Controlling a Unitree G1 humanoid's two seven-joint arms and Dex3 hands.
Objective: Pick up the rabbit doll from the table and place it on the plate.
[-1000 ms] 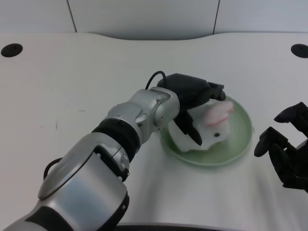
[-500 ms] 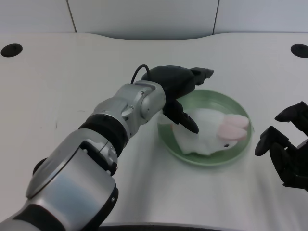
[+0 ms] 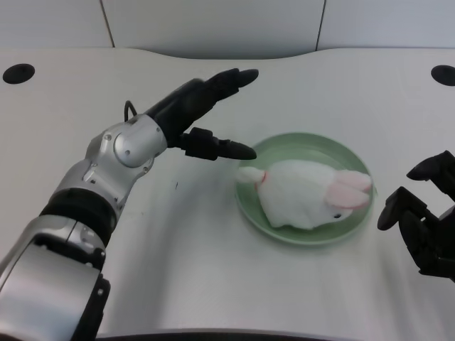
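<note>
The left hand (image 3: 202,110) hung above the white desk (image 3: 131,220), up and to the left of the plate (image 3: 306,145), with its silver forearm reaching in from the lower left corner. The hand was empty and spread: the upper fingers (image 3: 227,79) stretched out long toward the upper right, while the thumb stuck out lower down, its tip pointing right and ending just beside the plate's left rim. Nothing lay between thumb and fingers, and whether the thumb tip touched the rim could not be told. A thin black cable looped out near the wrist.

The rabbit doll (image 3: 302,195) lay on its side inside the green plate, white body across the middle, pink ears toward the right rim and a small white tail toward the left rim, close below the thumb tip. The doll was apart from the hand.

The right hand (image 3: 426,220) sat low at the right edge, just beside the plate's right rim, fingers curled in. Two dark round holes (image 3: 18,73) marked the far corners of the desk, one at the left edge and one at the right. A pale wall panel ran along the back.
</note>
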